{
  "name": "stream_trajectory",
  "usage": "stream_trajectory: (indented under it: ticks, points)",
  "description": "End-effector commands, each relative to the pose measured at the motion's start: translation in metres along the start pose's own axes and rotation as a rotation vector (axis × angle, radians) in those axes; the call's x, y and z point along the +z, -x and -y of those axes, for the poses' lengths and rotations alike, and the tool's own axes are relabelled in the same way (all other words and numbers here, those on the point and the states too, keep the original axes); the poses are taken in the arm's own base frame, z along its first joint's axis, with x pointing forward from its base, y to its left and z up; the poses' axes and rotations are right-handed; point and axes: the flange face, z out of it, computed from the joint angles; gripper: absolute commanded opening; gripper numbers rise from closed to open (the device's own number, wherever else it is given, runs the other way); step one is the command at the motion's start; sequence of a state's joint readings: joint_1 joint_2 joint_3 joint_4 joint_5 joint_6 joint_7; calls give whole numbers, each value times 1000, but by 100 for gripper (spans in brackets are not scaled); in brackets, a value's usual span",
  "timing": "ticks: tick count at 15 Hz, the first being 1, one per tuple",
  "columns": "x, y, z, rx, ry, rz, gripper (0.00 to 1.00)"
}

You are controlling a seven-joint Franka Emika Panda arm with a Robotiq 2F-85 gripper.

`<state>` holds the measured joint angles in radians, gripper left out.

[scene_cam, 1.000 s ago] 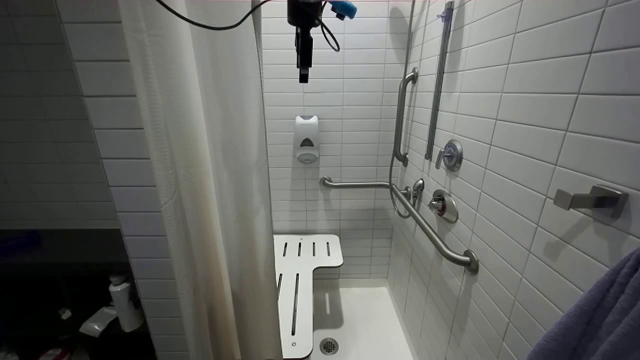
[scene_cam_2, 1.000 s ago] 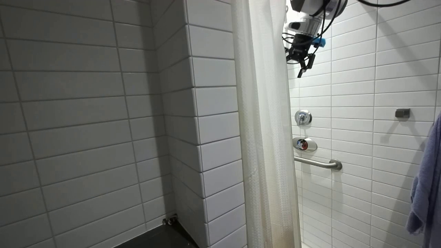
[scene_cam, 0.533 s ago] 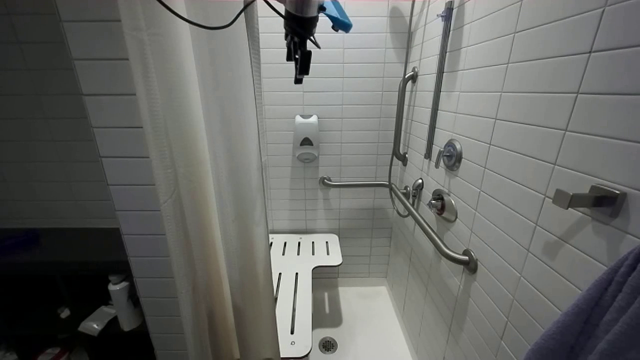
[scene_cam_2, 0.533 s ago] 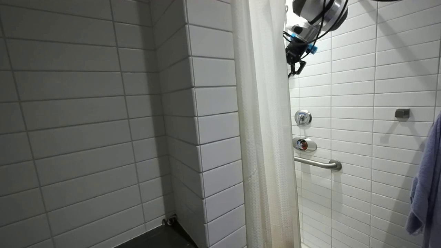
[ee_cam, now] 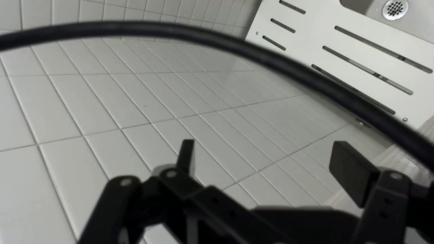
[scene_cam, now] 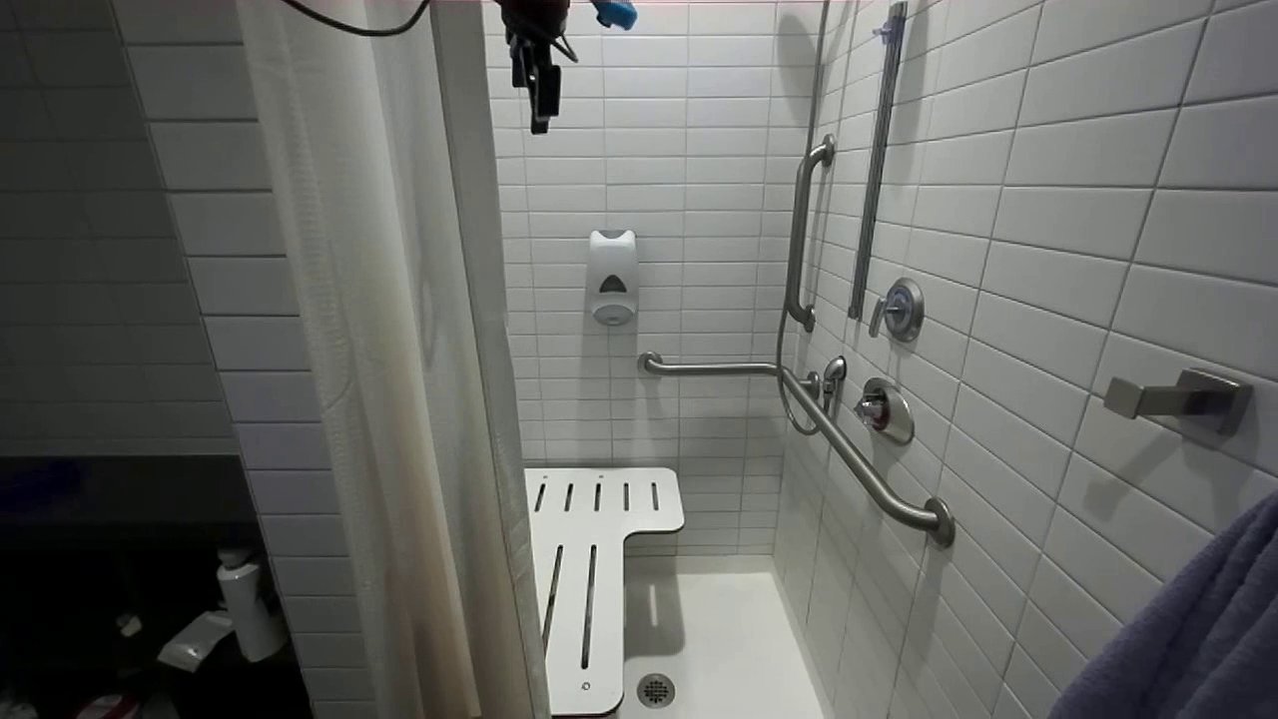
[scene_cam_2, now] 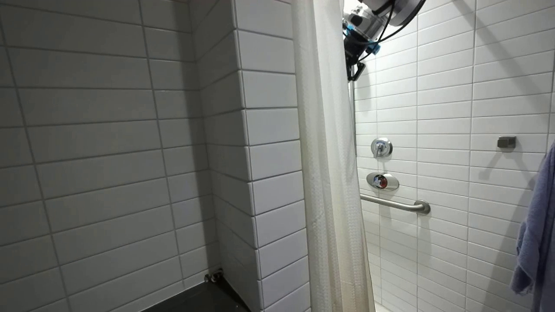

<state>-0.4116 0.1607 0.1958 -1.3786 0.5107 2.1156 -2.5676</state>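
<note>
Shower curtain point(scene_cam: 399, 350): hanging, screening part of slotted shower seat point(scene_cam: 599, 519) in an exterior view.
Tool point(ee_cam: 268, 166): high up, jaws spread apart, released; near curtain's edge, contact unclear.
Soap dispenser point(scene_cam: 612, 278): on back wall point(scene_cam: 719, 250), higher than horizontal grab bar point(scene_cam: 714, 369).

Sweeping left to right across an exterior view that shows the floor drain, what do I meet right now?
White bottle → shower curtain → tool → wall dispenser → floor drain → vertical grab bar → upper shower control → metal wall fitting.
</note>
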Motion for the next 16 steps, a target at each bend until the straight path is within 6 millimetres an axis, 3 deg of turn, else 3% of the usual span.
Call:
stream_trajectory:
  ticks: [1,10,13,16]
  points:
    - [0,2,2,4,-1,0,100]
    - [5,-2,-4,-25,-1,-20,100]
    - [15,-11,-15,-98,-34,-70,100]
    - [25,-32,-46,-182,-68,-140,100]
